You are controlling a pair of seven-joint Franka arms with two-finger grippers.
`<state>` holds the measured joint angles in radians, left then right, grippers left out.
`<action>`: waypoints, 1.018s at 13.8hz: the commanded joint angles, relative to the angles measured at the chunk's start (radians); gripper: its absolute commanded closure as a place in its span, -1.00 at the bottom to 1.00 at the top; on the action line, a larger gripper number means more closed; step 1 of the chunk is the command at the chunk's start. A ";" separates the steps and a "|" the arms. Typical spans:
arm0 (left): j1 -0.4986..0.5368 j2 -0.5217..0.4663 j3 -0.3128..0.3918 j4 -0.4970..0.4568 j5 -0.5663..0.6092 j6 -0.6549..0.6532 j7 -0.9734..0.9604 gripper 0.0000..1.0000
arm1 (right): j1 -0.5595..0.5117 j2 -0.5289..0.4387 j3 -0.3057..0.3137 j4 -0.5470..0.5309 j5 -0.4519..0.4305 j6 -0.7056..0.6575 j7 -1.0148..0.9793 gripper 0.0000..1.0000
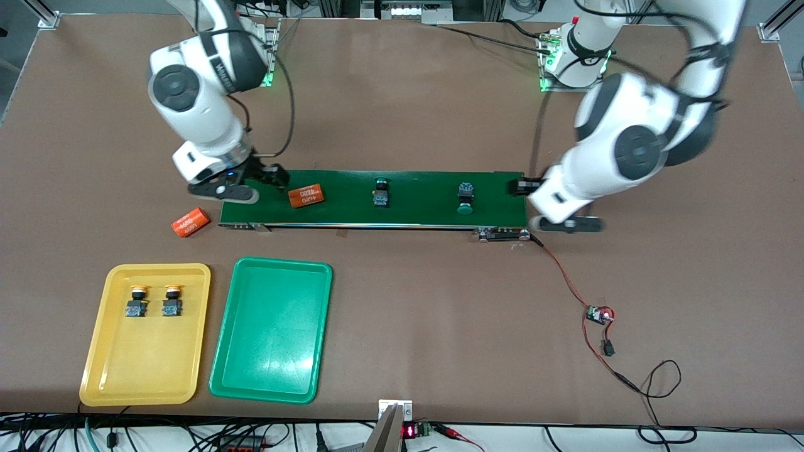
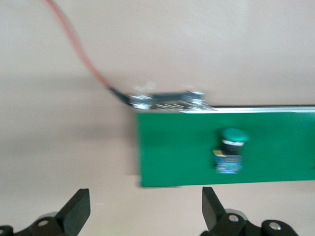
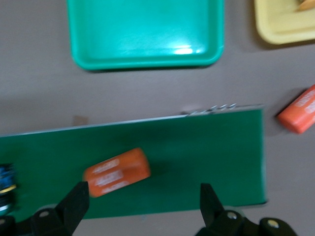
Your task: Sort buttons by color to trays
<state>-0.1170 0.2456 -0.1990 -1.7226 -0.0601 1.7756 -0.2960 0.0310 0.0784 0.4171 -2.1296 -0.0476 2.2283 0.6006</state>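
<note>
Trays sit nearest: yellow tray (image 1: pixel 94 358) w/ both yellow btns (image 1: pixel 154 300), green tray (image 1: pixel 232 370) empty. Two green btns (image 1: pixel 465 199) on belt (image 1: pixel 414 216). Right tool (image 1: pixel 251 185) spread over orange cell (image 1: pixel 306 196): risk it grabs that. Left tool (image 2: pixel 142 214) spread at belt end.

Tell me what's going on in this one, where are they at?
Two robot arms are sorting buttons by color. Both yellow buttons already sit in the yellow tray; the green tray holds nothing yet. Two green buttons lie on the dark green belt, along with an orange cylinder; another cylinder lies on the table. The right gripper hangs open over its end of the belt, near the cylinder. The left gripper is open at the belt's opposite end. Neither holds anything.
</note>
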 commanded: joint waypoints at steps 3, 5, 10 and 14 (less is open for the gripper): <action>0.183 -0.169 0.015 0.015 0.097 -0.056 0.221 -1.00 | 0.082 -0.005 0.022 -0.021 -0.060 0.036 0.186 -1.00; 0.178 -0.227 0.013 0.021 0.242 -0.073 0.222 -1.00 | 0.107 0.004 0.022 -0.021 -0.066 0.042 0.212 -1.00; 0.086 -0.273 0.088 0.047 0.203 -0.180 0.361 -1.00 | 0.164 0.067 0.022 -0.013 -0.130 0.077 0.313 -1.00; 0.102 -0.230 0.098 0.104 0.126 -0.205 0.328 -1.00 | 0.193 0.115 0.022 0.014 -0.221 0.082 0.400 -1.00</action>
<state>-0.0101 -0.0176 -0.1114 -1.6781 0.0889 1.6060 0.0294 0.2136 0.1719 0.4395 -2.1426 -0.2310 2.3071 0.9618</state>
